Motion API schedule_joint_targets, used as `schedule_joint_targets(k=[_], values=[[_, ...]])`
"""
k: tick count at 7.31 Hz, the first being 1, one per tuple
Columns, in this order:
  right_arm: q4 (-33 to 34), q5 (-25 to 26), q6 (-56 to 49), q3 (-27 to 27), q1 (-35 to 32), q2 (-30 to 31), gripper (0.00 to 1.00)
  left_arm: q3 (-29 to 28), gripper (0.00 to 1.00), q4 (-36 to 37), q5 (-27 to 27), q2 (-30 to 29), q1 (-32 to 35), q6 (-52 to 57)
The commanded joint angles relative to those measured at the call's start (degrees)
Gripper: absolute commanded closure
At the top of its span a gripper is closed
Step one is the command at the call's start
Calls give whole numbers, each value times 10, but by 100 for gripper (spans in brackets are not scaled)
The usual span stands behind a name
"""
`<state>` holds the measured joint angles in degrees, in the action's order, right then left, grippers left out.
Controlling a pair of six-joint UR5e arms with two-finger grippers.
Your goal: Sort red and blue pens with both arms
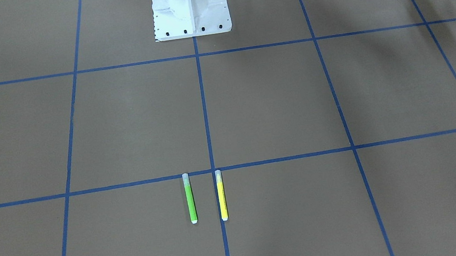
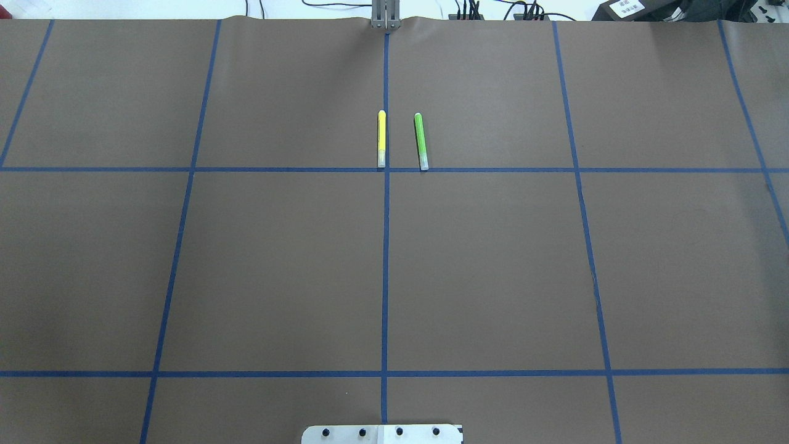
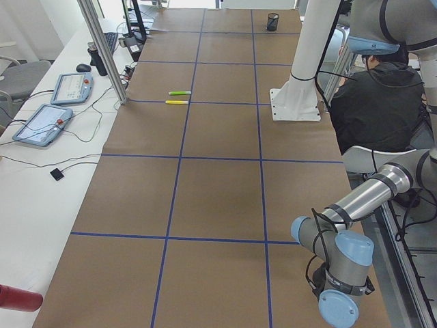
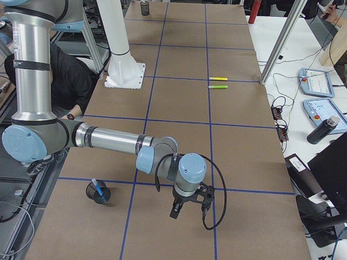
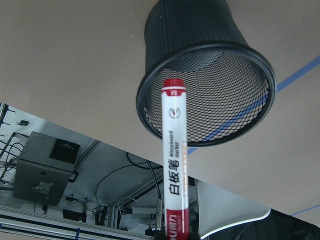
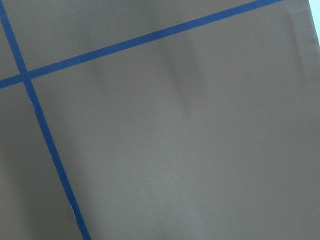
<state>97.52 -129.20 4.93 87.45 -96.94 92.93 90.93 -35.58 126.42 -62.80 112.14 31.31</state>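
Seemingly blue pen (image 4: 96, 185) in cup (image 4: 101, 200), red pen (image 5: 175, 160) aloft

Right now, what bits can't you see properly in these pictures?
- Left fingers: in no view. The left wrist view's bottom edge cuts the red marker off where it would be held.
- Right fingers: only in the exterior right view, where they look open.
- Blue pen: lower part hidden inside the cup, exterior right view.
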Motion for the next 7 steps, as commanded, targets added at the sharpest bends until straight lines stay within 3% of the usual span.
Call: schedule_joint_targets(k=[1,5,6,7], values=[[-1,0,0,0,0,2,0,-32,100,24,36,-38,0,-2],[-1,0,-1,8,0,8,0,-51,100,22,37,-39,0,0],[-1,0,-2,8,0,8,0,-58,94,19,37,-39,0,0],[0,0,-2,8,0,8,0,-60,49,21,37,-38,0,0]])
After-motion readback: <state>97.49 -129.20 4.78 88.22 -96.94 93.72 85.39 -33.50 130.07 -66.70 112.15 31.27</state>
